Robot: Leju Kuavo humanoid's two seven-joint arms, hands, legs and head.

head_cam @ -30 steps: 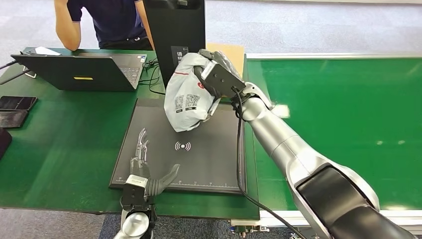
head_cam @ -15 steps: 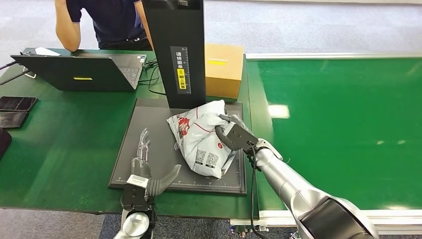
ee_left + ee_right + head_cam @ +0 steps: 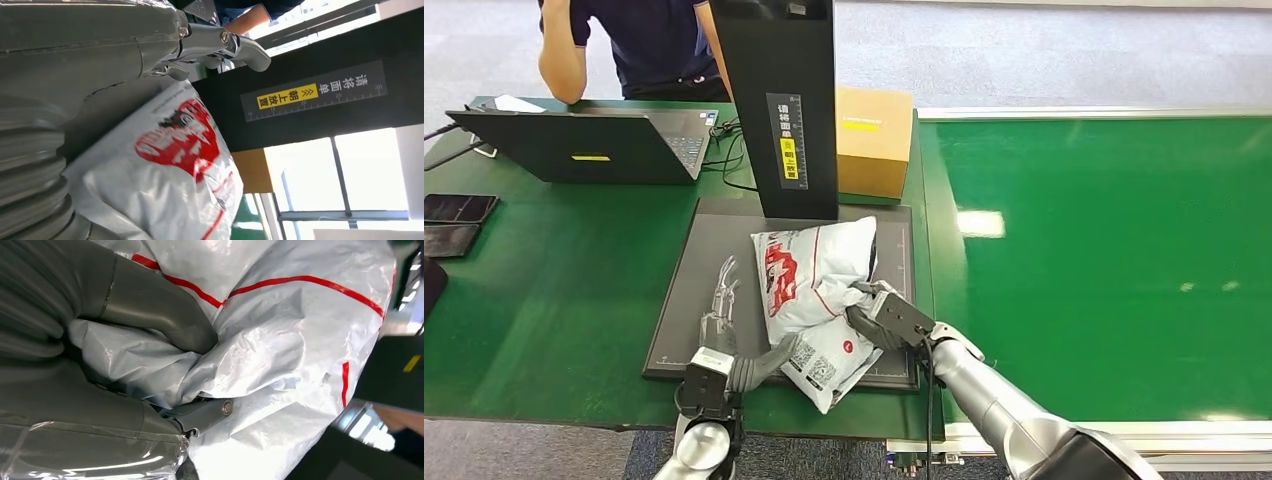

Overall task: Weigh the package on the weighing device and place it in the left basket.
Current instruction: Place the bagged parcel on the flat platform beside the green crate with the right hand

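Observation:
A white plastic package (image 3: pixel 816 300) with red print and QR labels lies on the black weighing pad (image 3: pixel 694 300), its near corner hanging over the pad's front edge. My right hand (image 3: pixel 882 318) grips the package's right side, thumb pressed into crumpled plastic (image 3: pixel 165 325). My left hand (image 3: pixel 724 345) stands at the pad's front edge with fingers spread, its thumb touching the package's near left side. The left wrist view shows the package (image 3: pixel 165 175) right beside that hand's fingers (image 3: pixel 220 45).
The black scanner column (image 3: pixel 776 105) rises at the back of the pad, a cardboard box (image 3: pixel 874 140) behind it. A laptop (image 3: pixel 584 145) and phones (image 3: pixel 454 220) lie on the left, where a person (image 3: pixel 639 45) sits. A green conveyor (image 3: pixel 1104 260) runs to the right.
My right hand has drawn the package nearer and lower on the pad, to the front edge. The package now touches my left hand's thumb; the left hand shifted slightly right.

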